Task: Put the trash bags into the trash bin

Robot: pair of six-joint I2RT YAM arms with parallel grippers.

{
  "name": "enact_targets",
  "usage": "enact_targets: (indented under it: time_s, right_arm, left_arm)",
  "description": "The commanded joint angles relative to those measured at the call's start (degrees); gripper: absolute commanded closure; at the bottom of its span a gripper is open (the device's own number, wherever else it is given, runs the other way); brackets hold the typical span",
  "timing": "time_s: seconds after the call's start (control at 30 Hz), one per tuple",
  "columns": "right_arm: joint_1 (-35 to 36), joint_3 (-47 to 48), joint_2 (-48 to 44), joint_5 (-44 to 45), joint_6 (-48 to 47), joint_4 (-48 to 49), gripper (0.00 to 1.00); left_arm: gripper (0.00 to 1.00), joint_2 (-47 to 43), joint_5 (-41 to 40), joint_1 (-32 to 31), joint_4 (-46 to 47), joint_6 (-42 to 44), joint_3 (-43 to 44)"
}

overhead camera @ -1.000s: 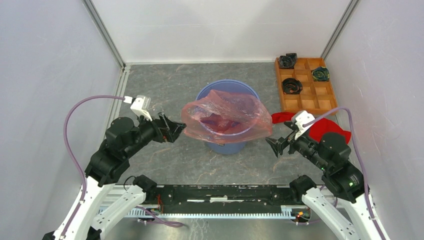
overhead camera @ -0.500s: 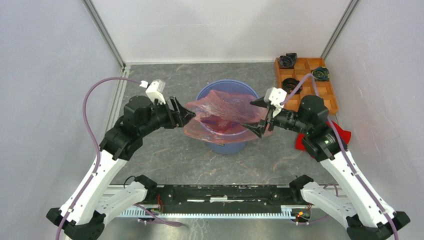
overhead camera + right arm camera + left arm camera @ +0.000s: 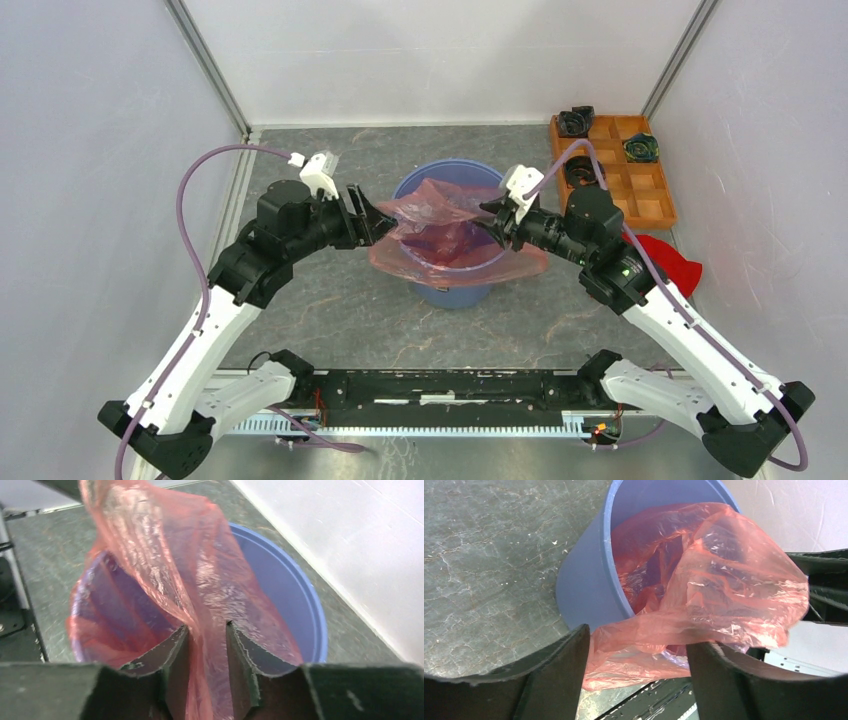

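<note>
Since half a second ago the right gripper [image 3: 493, 222] has slid left over the bin, and its once-spread jaws are closing on the bag.

Seen from above, a thin, crinkly, translucent red-pink plastic bag [image 3: 440, 238] drapes across a round blue plastic bucket [image 3: 452, 167] standing mid-table on the mottled grey tabletop [image 3: 330, 320]. Part of the film sags inside the bucket, and the rest spills over its near rim and hangs down the outside. The right wrist view shows that gripper's two dark fingers [image 3: 172, 652] nearly shut, closing around a fold of film above the bucket's mouth. The left gripper [image 3: 368, 215] sits at the bag's left edge with its jaws wide apart and film lying unclamped between them. An orange compartmented tray [image 3: 645, 195] sits in the far right corner, with a solid red cloth [image 3: 675, 265] near it.
</note>
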Motion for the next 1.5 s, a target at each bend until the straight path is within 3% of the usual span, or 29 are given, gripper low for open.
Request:
enact_targets:
  time_s: [0.0,0.07,0.17,0.27,0.43,0.5,0.57,0.8,0.9,1.3,1.47]
  right_arm:
    - [0.06,2.25,-0.76,11.02,3.46,4.23,0.68]
    - [-0.06,2.72,-0.69,12.85,5.10,3.72,0.77]
    - [-0.16,4.96,0.70,12.94,6.32,2.17,0.82]
    - [-0.59,8.08,3.31,13.79,6.97,-0.22,0.85]
    - [-4.88,11.06,6.23,14.10,9.60,-1.56,0.94]
    - [-5.95,12.34,7.58,14.15,9.67,-2.38,0.97]
    - [-6.71,13.19,8.58,14.58,9.63,-2.42,0.97]
    - [-9.38,16.75,13.32,11.72,8.65,-1.97,0.97]
    - [-10.41,17.93,15.30,10.48,8.66,-2.01,0.96]
    - [-17.58,19.57,21.40,6.06,9.31,-1.73,0.74]
    - [-18.80,20.47,23.93,4.40,9.14,-1.45,0.72]
  left_arm:
    - [0.18,-1.98,-0.68,0.27,0.46,1.27,3.01]
    - [0.13,-2.16,-0.52,0.27,-0.08,2.11,3.18]
    - [0.14,-1.76,-0.23,0.33,0.33,2.51,3.28]
    - [0.28,-0.31,-0.59,0.42,0.86,2.92,4.54]
    - [0.42,2.14,-1.69,0.70,1.85,4.75,7.25]
    - [0.54,4.47,-2.33,0.86,1.19,5.45,9.28]
    - [0.67,7.15,-2.67,1.04,0.80,6.03,11.28]
    - [0.97,14.83,-3.53,1.52,1.79,7.46,16.27]
    - [0.98,16.83,-5.67,1.80,1.65,8.06,18.12]
    - [0.98,23.13,-8.15,4.91,1.55,9.06,20.29]
    - [0.98,25.82,-6.45,6.37,2.88,9.03,20.72]
